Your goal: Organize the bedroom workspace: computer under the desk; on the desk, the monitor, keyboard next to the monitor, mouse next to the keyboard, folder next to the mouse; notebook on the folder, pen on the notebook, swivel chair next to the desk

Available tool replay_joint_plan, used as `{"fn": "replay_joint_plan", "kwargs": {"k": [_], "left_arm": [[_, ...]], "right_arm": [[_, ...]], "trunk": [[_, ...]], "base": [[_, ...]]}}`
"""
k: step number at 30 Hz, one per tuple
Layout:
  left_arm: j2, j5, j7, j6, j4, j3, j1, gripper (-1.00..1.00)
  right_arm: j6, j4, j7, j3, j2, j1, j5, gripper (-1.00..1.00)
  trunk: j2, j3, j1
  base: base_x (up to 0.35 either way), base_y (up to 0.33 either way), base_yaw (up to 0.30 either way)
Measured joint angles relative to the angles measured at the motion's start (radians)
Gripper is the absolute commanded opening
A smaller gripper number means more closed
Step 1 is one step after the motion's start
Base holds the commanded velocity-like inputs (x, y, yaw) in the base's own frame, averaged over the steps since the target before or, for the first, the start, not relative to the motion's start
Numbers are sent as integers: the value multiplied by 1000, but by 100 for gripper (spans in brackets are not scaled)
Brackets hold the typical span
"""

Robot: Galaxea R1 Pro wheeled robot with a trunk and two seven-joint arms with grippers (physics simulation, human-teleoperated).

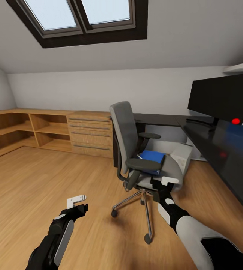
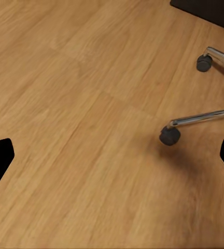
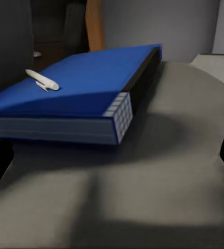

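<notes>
- Head view: swivel chair (image 1: 136,150) parked just off the black desk (image 1: 219,150), seat turned towards the desk edge, blue stack (image 1: 151,157) resting on the seat.
- Right wrist view: stack lying flat on the grey seat, a thick blue notebook (image 3: 65,98) on top, a black-edged folder (image 3: 143,72) apparently beneath, a white pen (image 3: 42,80) lying on the blue cover.
- Right gripper (image 1: 165,182) hovering at the front rim of the seat, just short of the stack; fingers spread wide, holding nothing.
- Left gripper (image 1: 77,201) hanging low over the wooden floor (image 1: 42,180) beside the chair's castors; fingers parted, empty.
- Monitor (image 1: 222,95) standing on the desk; pale computer case (image 1: 181,155) under the desk, behind the chair: both conditions seemingly met.
- Keyboard and mouse not identifiable on the desk from these angles.
- Left to do, by judgement: folder, notebook and pen over to the desk, chair repositioned beside the desk.
</notes>
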Motion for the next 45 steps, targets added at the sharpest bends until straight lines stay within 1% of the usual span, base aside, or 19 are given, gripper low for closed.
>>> {"fn": "replay_joint_plan", "kwargs": {"k": [11,20,24,25,27,30,31,32,33,34,35,36,38,39,40,41,44,45], "left_arm": [[0,0,-1,0,-6,2,0,100],[1,0,-1,0,-9,4,0,100],[3,0,-2,0,-10,5,0,100],[6,0,-2,0,-10,5,0,100],[17,2,-3,0,-10,5,0,100],[23,4,-3,0,-10,5,0,100],[25,4,-3,0,-10,5,0,100],[26,4,-3,0,-10,5,0,100],[28,5,-3,0,-10,5,0,100],[29,5,-3,0,-10,5,0,100],[29,5,-3,0,-10,5,0,100],[29,5,-3,0,-10,5,0,100],[29,5,-3,0,-10,5,0,100],[29,5,-2,0,-10,5,0,100],[29,5,-2,0,-10,5,0,100],[29,5,-2,0,-10,5,0,100],[29,5,-1,0,-10,5,0,100],[29,5,-1,0,-10,5,0,100]], "right_arm": [[3,5,2,-3,-9,0,-4,100],[8,8,2,-4,-9,0,-6,100],[15,7,2,-14,-12,0,-52,100],[15,7,3,-16,-13,0,-69,100],[17,5,5,-23,-28,0,-147,100],[22,4,12,-25,-42,0,-222,100],[33,3,20,-26,-48,0,-268,100],[43,2,27,-26,-51,0,-291,100],[114,-2,69,-27,-64,0,-381,100],[166,-4,102,-28,-76,0,-427,100],[183,-4,114,-27,-79,0,-441,100],[209,-4,135,-28,-85,0,-468,100],[227,-5,153,-28,-88,0,-495,100],[239,-5,164,-28,-91,0,-520,100],[243,-5,168,-28,-92,0,-532,100],[249,-5,174,-28,-94,0,-555,100],[254,-5,178,-28,-100,0,-587,100],[256,-5,179,-28,-104,0,-606,100]], "trunk": [[0,5,0],[0,7,0],[0,7,0],[0,7,0],[0,7,0],[0,7,0],[0,7,0],[0,7,0],[0,7,0],[0,7,0],[0,7,0],[0,7,0],[0,7,0],[0,7,0],[0,7,0],[0,7,0],[0,7,0],[0,7,0]], "base": [[0,0,-262],[0,0,-67],[0,0,-5],[0,0,-2],[0,0,-1],[0,0,0],[0,0,0],[0,0,0],[0,0,0],[0,0,0],[0,0,0],[0,0,0],[6,0,0],[38,0,0],[123,0,0],[162,0,0],[223,0,0],[269,0,0]]}}
